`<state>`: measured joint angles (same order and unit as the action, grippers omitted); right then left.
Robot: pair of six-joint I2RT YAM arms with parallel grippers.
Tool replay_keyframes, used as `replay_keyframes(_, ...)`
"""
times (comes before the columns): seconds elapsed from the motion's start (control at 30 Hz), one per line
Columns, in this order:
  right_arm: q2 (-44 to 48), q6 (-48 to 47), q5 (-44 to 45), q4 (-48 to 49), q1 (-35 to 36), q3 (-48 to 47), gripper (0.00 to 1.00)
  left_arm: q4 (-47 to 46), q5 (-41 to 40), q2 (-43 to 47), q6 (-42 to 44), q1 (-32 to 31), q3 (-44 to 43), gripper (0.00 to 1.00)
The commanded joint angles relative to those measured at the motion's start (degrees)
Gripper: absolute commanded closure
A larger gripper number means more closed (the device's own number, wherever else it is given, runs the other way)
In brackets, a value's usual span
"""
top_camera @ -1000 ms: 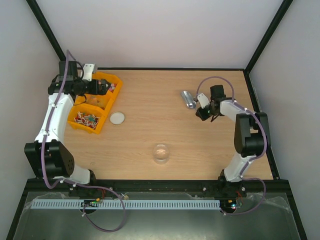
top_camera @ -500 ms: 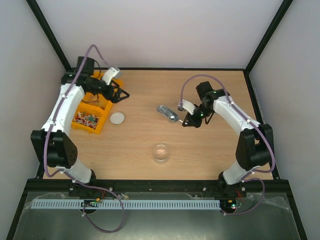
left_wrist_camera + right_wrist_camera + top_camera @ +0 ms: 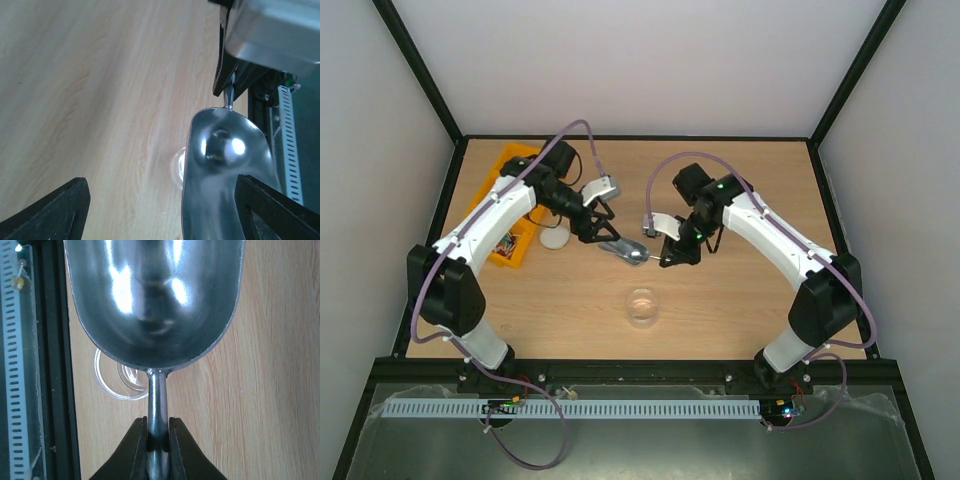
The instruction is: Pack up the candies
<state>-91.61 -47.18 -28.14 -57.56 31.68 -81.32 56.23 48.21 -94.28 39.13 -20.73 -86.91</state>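
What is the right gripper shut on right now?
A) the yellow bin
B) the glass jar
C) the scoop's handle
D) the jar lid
C: in the right wrist view, the right gripper clamps the thin handle of the metal scoop, whose bowl sticks out ahead of it.

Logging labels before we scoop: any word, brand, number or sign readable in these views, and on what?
None readable. The shiny metal scoop, the clear glass jar, the round white lid and the yellow plastic bins carry no visible marking; the slotted white strip along the near edge shows only slots.
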Motion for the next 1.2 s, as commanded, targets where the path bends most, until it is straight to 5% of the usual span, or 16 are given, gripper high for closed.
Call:
replay_keyframes(0.0, 1.1, 0.6, -0.1, -5.3, 1.6, -4.4, 0.97, -0.6, 2.2, -1.1, 2.7, -2.2, 2.9, 0.21)
replay_keyframes(0.13, 0.6, -0.1, -1.6, -6.8, 1.7, -7.0, 0.98, -2.5, 2.5, -0.5, 2.5, -2.5, 5.7, 0.36)
replay_keyframes(0.47, 0.7, 0.3, -2.8, -4.7, 1.9, -7.8, 0.99, -4.2, 4.2, -0.1, 2.0, -2.9, 7.4, 0.97)
replay_keyframes(0.53, 1.5, 1.6, -2.9, -3.0, 1.8, -7.2, 0.97, -5.6, 4.8, 1.1, 1.5, -2.5, 8.4, 0.98)
replay_keyframes(0.63, 3.1, 4.7, -4.3, 0.0, 1.2, -6.2, 0.64, -10.7, 7.3, 4.3, -2.4, -0.9, 11.2, 0.98)
replay_keyframes(0.73, 5.6, 8.6, -7.1, 4.3, -0.1, -5.0, 0.42, -16.4, 9.1, 7.7, -5.5, 0.5, 13.8, 0.98)
replay_keyframes(0.87, 7.2, 11.2, -10.9, 7.4, -1.2, -4.8, 0.41, -17.4, 12.4, 9.2, -6.0, 0.9, 14.7, 0.98)
replay_keyframes(1.17, 16.8, 17.5, -14.0, 23.4, -1.2, 6.1, 0.56, -22.7, 16.7, 11.9, -9.7, 1.0, 16.8, 0.98)
